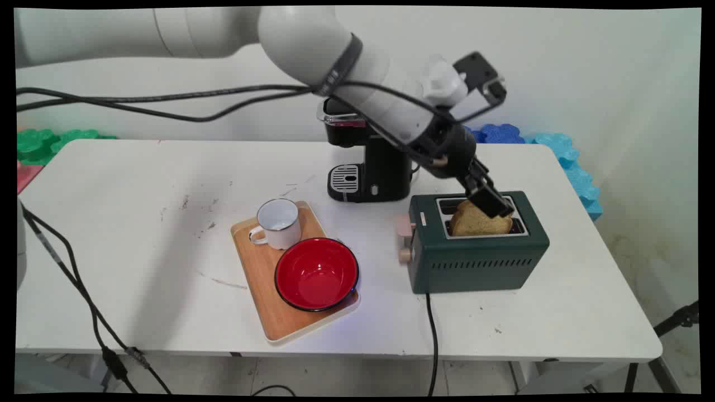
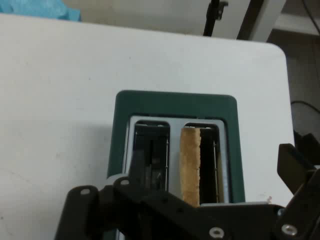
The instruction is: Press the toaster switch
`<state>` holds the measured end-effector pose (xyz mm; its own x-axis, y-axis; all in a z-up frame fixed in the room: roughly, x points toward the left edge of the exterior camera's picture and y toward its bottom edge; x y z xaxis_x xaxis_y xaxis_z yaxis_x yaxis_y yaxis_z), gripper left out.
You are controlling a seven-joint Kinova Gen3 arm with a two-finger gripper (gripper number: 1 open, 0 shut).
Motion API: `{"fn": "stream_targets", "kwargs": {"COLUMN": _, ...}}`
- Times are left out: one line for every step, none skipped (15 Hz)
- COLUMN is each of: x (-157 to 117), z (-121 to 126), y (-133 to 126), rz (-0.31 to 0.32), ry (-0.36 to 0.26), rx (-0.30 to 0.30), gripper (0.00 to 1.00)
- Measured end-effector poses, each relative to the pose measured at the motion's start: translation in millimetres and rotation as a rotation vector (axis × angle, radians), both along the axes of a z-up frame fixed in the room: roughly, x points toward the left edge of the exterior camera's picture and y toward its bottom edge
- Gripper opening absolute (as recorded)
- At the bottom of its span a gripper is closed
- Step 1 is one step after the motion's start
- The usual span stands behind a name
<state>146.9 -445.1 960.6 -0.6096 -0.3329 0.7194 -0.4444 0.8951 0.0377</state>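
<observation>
A dark green two-slot toaster (image 1: pixel 475 262) stands on the right half of the white table (image 1: pixel 139 223). A slice of brown bread (image 1: pixel 475 224) stands upright in its near slot, its top above the rim. My gripper (image 1: pixel 491 202) hangs open just over the toaster, with one finger in front of the bread's upper right corner. In the hand view the toaster (image 2: pixel 175 102) lies straight below. The bread (image 2: pixel 190 160) sits in the right-hand slot and the left slot is empty. One finger (image 2: pixel 295 167) stands well off to the bread's right.
A black coffee machine (image 1: pixel 368 173) stands behind the toaster's left side, close under the arm. A wooden tray (image 1: pixel 262 279) left of the toaster carries a white mug (image 1: pixel 277 223) and a red bowl (image 1: pixel 316 273). The toaster's cord (image 1: pixel 433 335) runs off the front edge. Foam tiles (image 1: pixel 570 162) line the wall.
</observation>
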Motion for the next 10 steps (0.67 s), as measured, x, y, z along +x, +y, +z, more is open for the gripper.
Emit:
{"fn": "stream_targets", "kwargs": {"x": 4.4, "z": 6.3, "y": 0.6, "rz": -0.004, "ry": 0.009, "rx": -0.005, "gripper": 1.00}}
{"fn": "stream_targets", "kwargs": {"x": 10.0, "z": 12.9, "y": 2.0, "rz": -0.012, "ry": 0.017, "rx": -0.010, "gripper": 1.00}}
{"fn": "stream_targets", "kwargs": {"x": 16.0, "z": 18.6, "y": 3.3, "rz": -0.020, "ry": 0.023, "rx": -0.015, "gripper": 1.00}}
{"fn": "stream_targets", "kwargs": {"x": 24.3, "z": 24.4, "y": 5.0, "rz": -0.029, "ry": 0.028, "rx": -0.021, "gripper": 1.00}}
{"fn": "stream_targets", "kwargs": {"x": 34.2, "z": 29.3, "y": 6.5, "rz": -0.038, "ry": 0.030, "rx": -0.028, "gripper": 1.00}}
{"fn": "stream_targets", "kwargs": {"x": 43.1, "z": 32.7, "y": 7.5, "rz": -0.043, "ry": 0.031, "rx": -0.034, "gripper": 1.00}}
{"fn": "stream_targets", "kwargs": {"x": 54.4, "z": 35.5, "y": 8.7, "rz": -0.048, "ry": 0.031, "rx": -0.039, "gripper": 1.00}}
{"fn": "stream_targets", "kwargs": {"x": 65.7, "z": 37.4, "y": 9.6, "rz": -0.051, "ry": 0.030, "rx": -0.043, "gripper": 1.00}}
{"fn": "stream_targets", "kwargs": {"x": 74.9, "z": 38.3, "y": 10.2, "rz": -0.052, "ry": 0.029, "rx": -0.045, "gripper": 1.00}}
{"fn": "stream_targets", "kwargs": {"x": 85.2, "z": 38.4, "y": 11.1, "rz": -0.055, "ry": 0.026, "rx": -0.046, "gripper": 1.00}}
